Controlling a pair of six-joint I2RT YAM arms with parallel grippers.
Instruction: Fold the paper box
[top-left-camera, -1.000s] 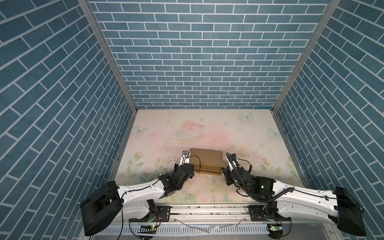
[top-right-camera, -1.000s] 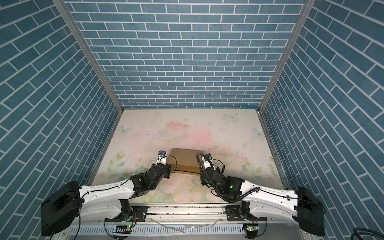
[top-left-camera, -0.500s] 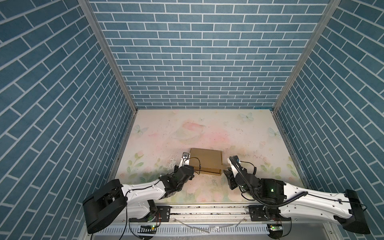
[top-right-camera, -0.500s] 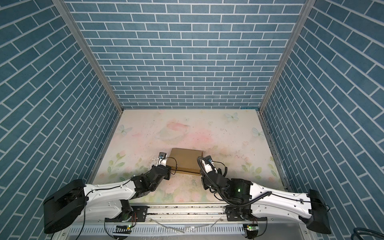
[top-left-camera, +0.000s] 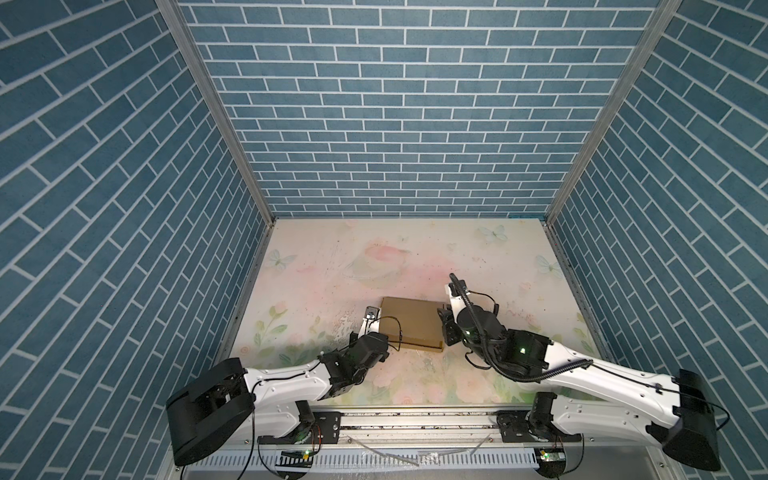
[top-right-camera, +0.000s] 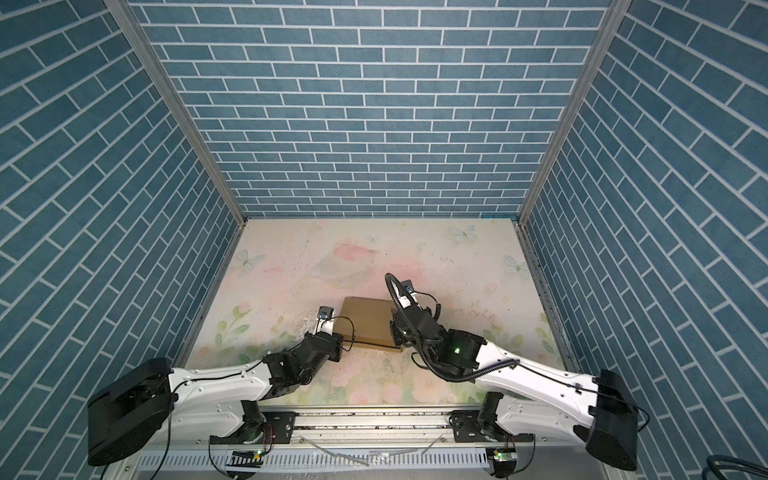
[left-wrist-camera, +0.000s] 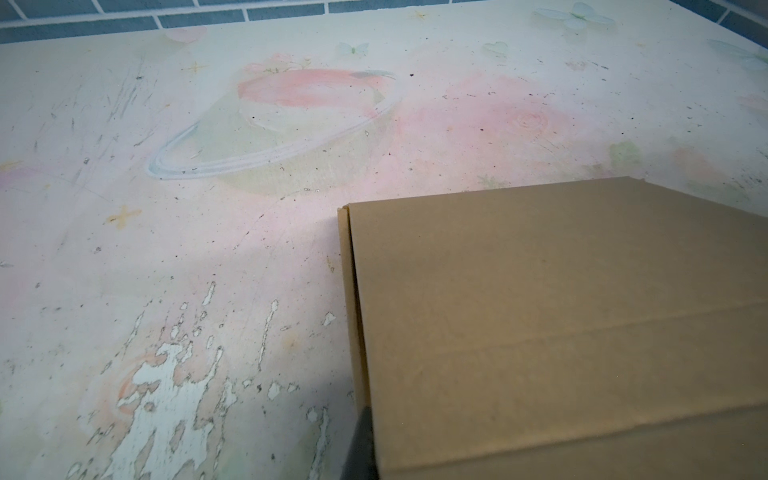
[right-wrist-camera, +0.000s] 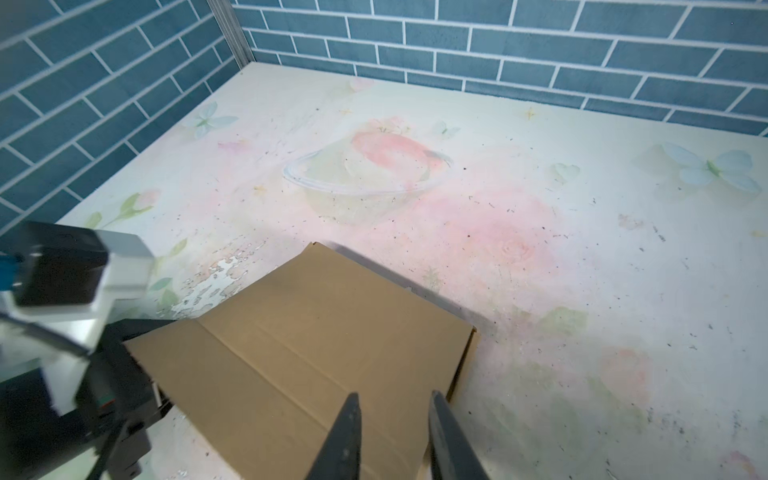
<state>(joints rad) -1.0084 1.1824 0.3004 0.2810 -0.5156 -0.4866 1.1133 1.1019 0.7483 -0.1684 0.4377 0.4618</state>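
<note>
1. My left arm (top-left-camera: 286, 380) and right arm (top-left-camera: 606, 374) wear glossy white shells dotted with small dark screws.
2. Each has a bulky black shoulder housing (top-left-camera: 208, 399), and the joints are black too.
3. A ribbed black cable conduit (top-left-camera: 536, 377) runs along the right arm, and thin black wires (top-left-camera: 399, 336) along the left.
4. A green light (top-left-camera: 521, 360) glows on the right elbow.
5. The right gripper (right-wrist-camera: 394, 394) has dark, tapered fingers (right-wrist-camera: 345, 436).

paper box (top-left-camera: 409, 322) on table (top-left-camera: 374, 249), front of centre

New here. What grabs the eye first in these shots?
A closed brown cardboard box lies front-centre on the worn floral table, inside blue brick walls. The left hand is at its left side; the right hand, fingers parted, is over its right edge.
</note>
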